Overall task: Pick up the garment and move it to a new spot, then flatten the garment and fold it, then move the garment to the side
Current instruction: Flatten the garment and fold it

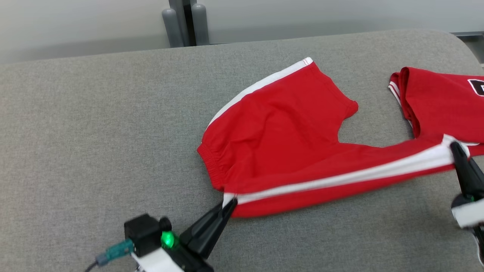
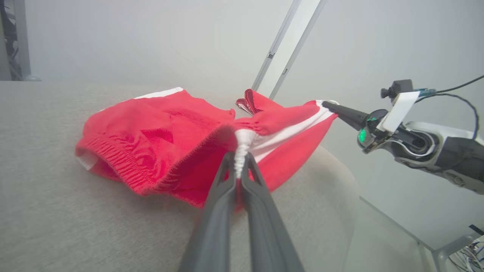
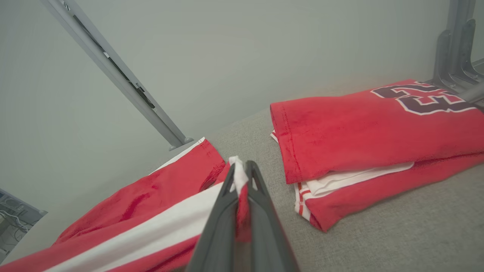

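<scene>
Red shorts [image 1: 287, 139] w/ a white side stripe [image 1: 340, 177] lie roughly mid-way across the grey fabric pad [image 1: 94, 132], pulled long along the near side btwn the two arms. The left gripper [image 1: 230, 202], lower left in the head view, has its dark fingers pressed together on the waistband corner, right where the stripe ends. In the left wrist view a bunched bit of white cloth sticks up btwn the fingertips [image 2: 225, 177], so it's pinching the shorts, no gap. The right gripper [image 1: 455, 149], at the far right, is likewise clamped on the other end of that stripe, at the leg hem. The right wrist view shows a white tuft of hem poking out past the tips. The fabric btwn the two pinch pts looks taut, and in the left wrist view the held leg looks raised off the pad. The rest of the shorts lies on the pad: the elastic waistband [image 1: 211, 166] faces left, and the other leg angles toward the back w/ its own white stripe along the far edge. Just beyond the right gripper, back-right, sits a folded red jersey [image 1: 442, 98] w/ dark lettering outlined in white. It's apart from the free leg but close to the held hem; can't tell if those touch. Grey posts [image 1: 185, 22] stand behind the pad agst a pale wall.
</scene>
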Available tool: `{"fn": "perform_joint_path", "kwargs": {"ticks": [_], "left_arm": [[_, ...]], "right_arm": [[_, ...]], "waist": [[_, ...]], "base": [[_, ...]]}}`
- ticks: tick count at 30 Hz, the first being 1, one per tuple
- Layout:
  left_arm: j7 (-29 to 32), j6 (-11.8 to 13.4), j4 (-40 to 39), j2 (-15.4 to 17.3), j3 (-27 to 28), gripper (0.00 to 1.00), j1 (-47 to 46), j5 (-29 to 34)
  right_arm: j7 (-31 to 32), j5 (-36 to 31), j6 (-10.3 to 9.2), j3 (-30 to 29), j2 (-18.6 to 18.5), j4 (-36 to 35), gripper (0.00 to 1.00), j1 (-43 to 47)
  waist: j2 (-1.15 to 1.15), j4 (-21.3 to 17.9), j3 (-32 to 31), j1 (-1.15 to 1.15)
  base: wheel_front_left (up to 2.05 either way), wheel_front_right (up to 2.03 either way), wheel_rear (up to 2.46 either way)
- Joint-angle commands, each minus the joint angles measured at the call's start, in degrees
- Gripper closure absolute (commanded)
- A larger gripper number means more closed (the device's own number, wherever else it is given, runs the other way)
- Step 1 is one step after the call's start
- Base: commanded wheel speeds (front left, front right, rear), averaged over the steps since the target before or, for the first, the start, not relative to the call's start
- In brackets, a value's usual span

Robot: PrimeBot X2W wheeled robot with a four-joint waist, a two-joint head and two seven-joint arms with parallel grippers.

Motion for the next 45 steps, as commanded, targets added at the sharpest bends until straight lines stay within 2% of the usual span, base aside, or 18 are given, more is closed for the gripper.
{"fn": "perform_joint_path", "kwargs": {"ticks": [1, 6, 10, 19, 25, 31, 39, 40, 41, 42, 43, 45], "left_arm": [[-0.2, 0.06, 0.3, -0.08, 0.46, 1.0, -1.4, -1.84], [-0.2, 0.06, 3.91, -1.72, -1.35, 1.0, -6.93, -9.96], [-0.19, 0.05, 5.28, -2.85, -2.24, 1.0, -11.12, -16.07], [-0.2, 0.04, 6.49, -6.6, 0.26, 1.0, -16.77, -27.35], [-0.2, 0.04, 9.84, -8.28, 1.46, 1.0, -19.65, -26.84], [-0.19, 0.04, 13.91, -11.3, 1.81, 1.0, -22.22, -27.21], [-0.04, 0.05, 17.45, -13.87, 2.66, 1.0, -22.97, -26.42], [-0.04, 0.06, 17.89, -14.18, 2.74, 1.0, -22.89, -26.29], [-0.03, 0.06, 18.58, -14.4, 2.68, 0.84, -22.56, -26.63], [0.01, 0.07, 19.3, -14.57, 2.67, 0.62, -22.33, -26.73], [0.01, 0.08, 19.77, -14.79, 2.78, 0.41, -22.19, -26.61], [0.01, 0.13, 21.13, -15.23, 3.45, 0.0, -21.53, -26.09]], "right_arm": [[0.45, -0.47, -0.16, -0.69, 0.2, 1.35, 1.0, -2.17], [3.06, -3.83, -0.16, -0.49, 3.96, 12.59, 1.0, -15.49], [3.89, -8.09, -0.14, 2.01, 5.88, 20.87, 1.0, -25.73], [1.99, -12.94, -0.1, 8.35, 6.91, 33.68, 1.0, -41.46], [0.45, -13.1, -0.1, 12.76, 6.59, 37.91, 1.0, -47.91], [-1.09, -12.34, -0.1, 16.49, 6.44, 41.65, 1.0, -52.6], [-2.63, -11.36, -0.1, 20.29, 6.93, 44.76, 1.0, -56.17], [-2.92, -11.13, -0.1, 20.69, 6.94, 45.23, 0.95, -56.33], [-3.1, -10.67, -0.1, 20.83, 6.93, 45.77, 0.83, -56.47], [-3.42, -10.32, -0.1, 20.95, 6.94, 46.36, 0.36, -56.57], [-3.76, -10.07, -0.1, 21.11, 7.07, 46.72, 0.0, -56.57], [-4.66, -9.71, -0.1, 20.83, 6.9, 47.21, 0.0, -56.25]], "waist": [[0.0, 0.09, 0.32, 0.0], [0.0, 1.12, 2.26, 0.0], [0.0, 2.58, 4.54, 0.0], [0.0, 6.94, 9.4, 0.0], [0.0, 9.53, 13.0, 0.0], [0.0, 11.72, 15.97, 0.0], [0.0, 12.76, 17.76, 0.0], [0.0, 12.85, 17.74, 0.0], [0.0, 12.92, 17.61, 0.0], [0.0, 12.94, 17.41, 0.0], [0.0, 12.93, 17.17, 0.0], [0.0, 12.78, 16.58, 0.0]], "base": [[0.0, 0.0, 0.0], [0.0, 0.0, 0.0], [0.0, 0.0, 0.0], [0.0, 0.0, 0.0], [0.0, 0.0, 0.0], [0.0, 0.0, 0.0], [0.0, 0.0, 0.0], [0.0, 0.0, 0.0], [0.0, 0.0, 0.0], [0.0, 0.0, 0.0], [0.0, 0.0, 0.0], [0.0, 0.0, 0.0]]}}
